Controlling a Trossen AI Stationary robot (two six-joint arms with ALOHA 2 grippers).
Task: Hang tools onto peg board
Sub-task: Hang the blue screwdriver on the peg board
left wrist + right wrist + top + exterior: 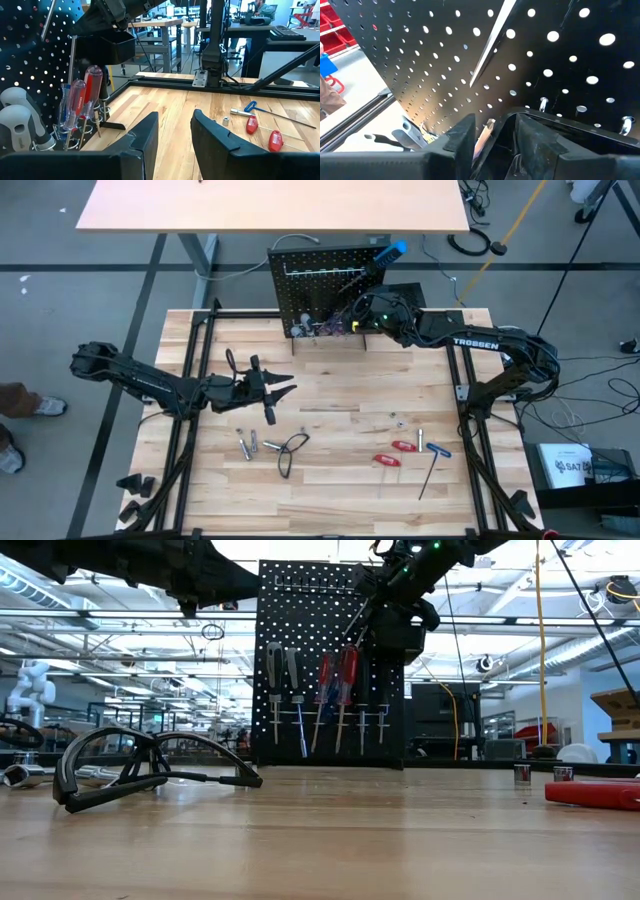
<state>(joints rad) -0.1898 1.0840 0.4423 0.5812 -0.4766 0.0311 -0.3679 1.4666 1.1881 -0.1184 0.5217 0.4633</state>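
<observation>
Roughly half the job looks done. Several screwdrivers (330, 700) already hang in a row on the peg board (320, 290), which stands upright at the far edge of the wooden table (330, 395). Left on the tabletop are two red-handled drivers (395, 453), a blue-handled T hex key (434, 462), some small silver bits (248, 444) and a pair of black safety glasses (288, 450).

The right gripper (366, 314) is up against the board's face beside the small black bin (116, 46); a blue-handled tool (385, 258) slants up over the board's top edge just past it. Its jaws stand narrow with something pale between them, possibly a small bit, but I cannot tell for sure. The left gripper (268, 388) hovers over the middle of the table, jaws part open and empty.

Only the low view shows how many tools hang; only the overhead view counts those left lying.
</observation>
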